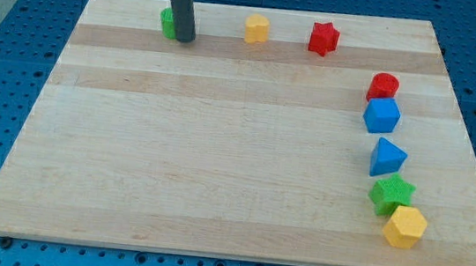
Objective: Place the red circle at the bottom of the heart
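Yellow hexagon (404,228) sits nearest at five o'clock while my tip (183,38), a jawless end effector holding nothing, touches the green block (169,23), far from the red circle (383,85).

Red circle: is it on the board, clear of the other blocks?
On the board, not clear. The red circle sits near the view's right edge, against the blue cube below it. My tip is far off, by the green block.

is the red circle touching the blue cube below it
Touching, going by the camera view: the red circle sits directly against the top edge of the blue cube, no board showing between them.
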Robot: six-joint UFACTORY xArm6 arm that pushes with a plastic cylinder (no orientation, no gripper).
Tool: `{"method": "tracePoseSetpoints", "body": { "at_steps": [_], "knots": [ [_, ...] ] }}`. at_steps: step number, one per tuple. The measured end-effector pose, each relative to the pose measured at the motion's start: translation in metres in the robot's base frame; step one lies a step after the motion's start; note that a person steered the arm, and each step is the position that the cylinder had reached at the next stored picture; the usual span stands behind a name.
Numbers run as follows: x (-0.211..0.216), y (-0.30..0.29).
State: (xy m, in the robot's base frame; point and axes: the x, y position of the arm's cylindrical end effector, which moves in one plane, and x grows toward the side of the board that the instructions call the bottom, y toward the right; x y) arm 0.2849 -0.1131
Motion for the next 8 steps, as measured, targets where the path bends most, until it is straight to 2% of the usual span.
{"method": "tracePoseSetpoints", "body": {
  "at_steps": [1, 3, 4, 5, 7, 8],
  "knots": [
    [0.031, 0.082],
    [0.039, 0.341],
    [0.079, 0.405],
    [0.099, 0.373],
    [0.072, 0.277],
    [0.07, 0.201]
  ]
}}
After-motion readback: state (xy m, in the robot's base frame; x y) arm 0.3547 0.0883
